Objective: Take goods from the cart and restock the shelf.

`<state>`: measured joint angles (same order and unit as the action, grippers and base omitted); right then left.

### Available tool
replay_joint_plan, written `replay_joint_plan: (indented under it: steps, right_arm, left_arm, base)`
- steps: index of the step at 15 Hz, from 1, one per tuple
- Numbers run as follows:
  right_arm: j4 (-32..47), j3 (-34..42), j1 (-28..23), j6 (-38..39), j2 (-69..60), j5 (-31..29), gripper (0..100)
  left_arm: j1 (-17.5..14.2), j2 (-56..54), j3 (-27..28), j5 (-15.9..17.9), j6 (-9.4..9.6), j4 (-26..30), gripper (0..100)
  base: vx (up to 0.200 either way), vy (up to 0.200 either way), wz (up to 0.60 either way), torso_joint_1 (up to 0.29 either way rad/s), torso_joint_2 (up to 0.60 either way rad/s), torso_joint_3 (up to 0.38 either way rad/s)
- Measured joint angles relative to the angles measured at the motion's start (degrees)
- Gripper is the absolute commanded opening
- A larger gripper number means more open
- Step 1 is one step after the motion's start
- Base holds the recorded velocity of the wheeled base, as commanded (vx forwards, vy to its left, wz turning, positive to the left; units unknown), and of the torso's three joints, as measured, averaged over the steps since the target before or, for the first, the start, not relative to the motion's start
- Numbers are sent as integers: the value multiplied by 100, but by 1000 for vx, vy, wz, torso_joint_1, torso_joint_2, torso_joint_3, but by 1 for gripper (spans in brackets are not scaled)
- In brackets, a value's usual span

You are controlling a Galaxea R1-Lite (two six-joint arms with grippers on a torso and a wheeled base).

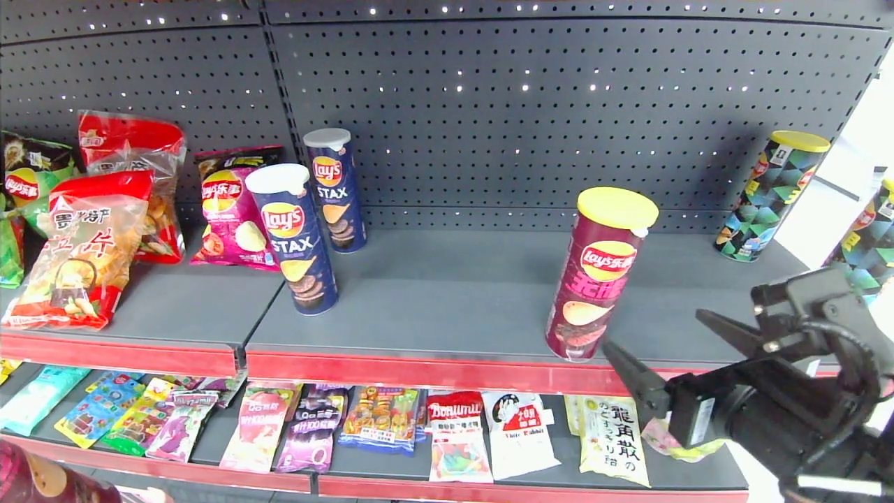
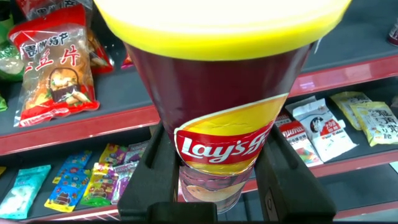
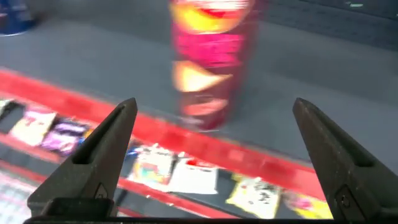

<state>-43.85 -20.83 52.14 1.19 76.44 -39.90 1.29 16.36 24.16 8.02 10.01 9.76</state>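
This is a shop's snack aisle. A dark grey shelf (image 1: 433, 293) with a perforated back panel (image 1: 524, 105) and red front rail (image 1: 419, 367) holds upright blue crisp canisters (image 1: 297, 237), a maroon crisp canister (image 1: 601, 272) and bagged snacks (image 1: 77, 251); the lower shelf (image 1: 698, 475) displays a row of flat candy packets (image 1: 454, 433) laid side by side
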Motion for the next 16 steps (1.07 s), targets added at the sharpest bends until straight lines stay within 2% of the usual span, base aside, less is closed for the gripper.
replay_joint_plan:
  steps: [3,6,8,11,12,14,16]
  right_arm:
    - [23,521,-1312,-338,-706,1101,100]
    - [493,1176,-2174,-617,-1754,2049,100]
    - [1742,1340,-2547,-709,-2843,2328,100]
    - [4954,920,-2938,-757,-4813,2431,100]
    - [5802,722,-3059,-749,-5442,2359,100]
    - [6716,413,-3323,-614,-6535,1919,100]
    - [6966,199,-3539,-516,-7002,1543,100]
  left_arm:
    - [5,41,0,45,0,-11,0]
    - [7,95,1,284,2,-27,0]
    - [9,168,23,469,2,-35,0]
    - [11,364,108,916,2,-106,0]
    - [11,434,127,1003,0,-180,0]
    - [11,585,135,1242,-13,-402,0]
    - [16,690,133,1407,-35,-460,0]
  base:
    - [0,0,0,0,0,0]
    - [0,0,0,0,0,0]
    - [0,0,0,0,0,0]
    - [0,0,0,0,0,0]
    - [0,0,0,0,0,0]
    - [0,0,0,0,0,0]
    - [0,0,0,0,0,0]
